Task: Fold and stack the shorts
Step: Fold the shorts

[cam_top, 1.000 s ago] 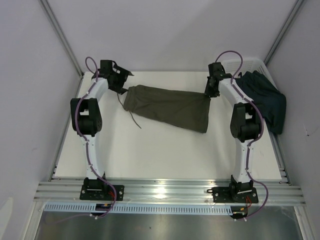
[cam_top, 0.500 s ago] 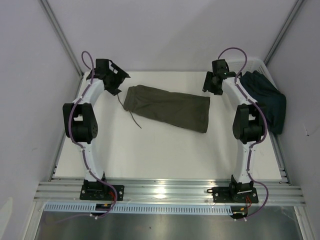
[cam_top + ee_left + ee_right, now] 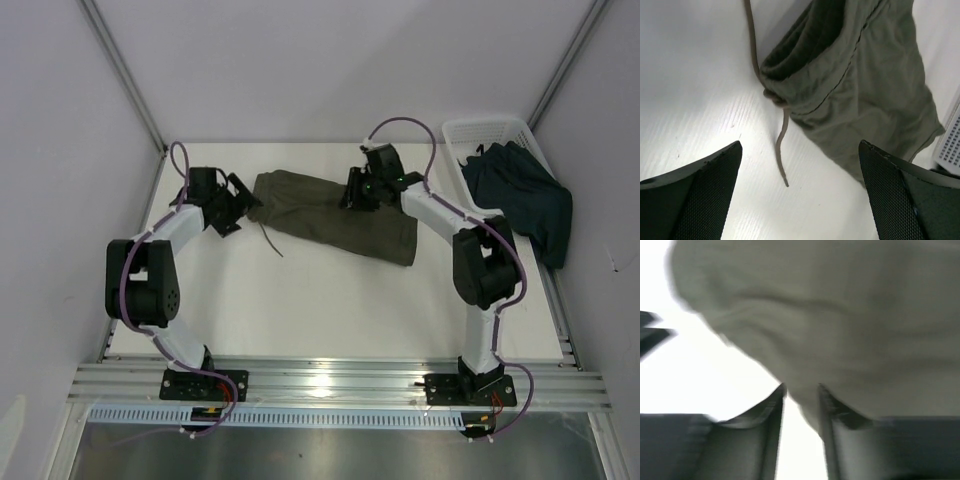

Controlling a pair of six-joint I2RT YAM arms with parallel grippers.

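Left pincer (image 3: pixel 800 150) wide open at olive shorts (image 3: pixel 860 90) edge, right pincer (image 3: pixel 801 392) above them, grip unclear

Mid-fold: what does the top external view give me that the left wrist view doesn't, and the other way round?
Only top external: the dark shorts draped over the white basket at far right, plus both arms whole.
Only left wrist: a close look at the rolled opening at the cloth's end.
Both: the left gripper with its fingers spread wide, and the olive shorts lying on the table, drawstring trailing loose.
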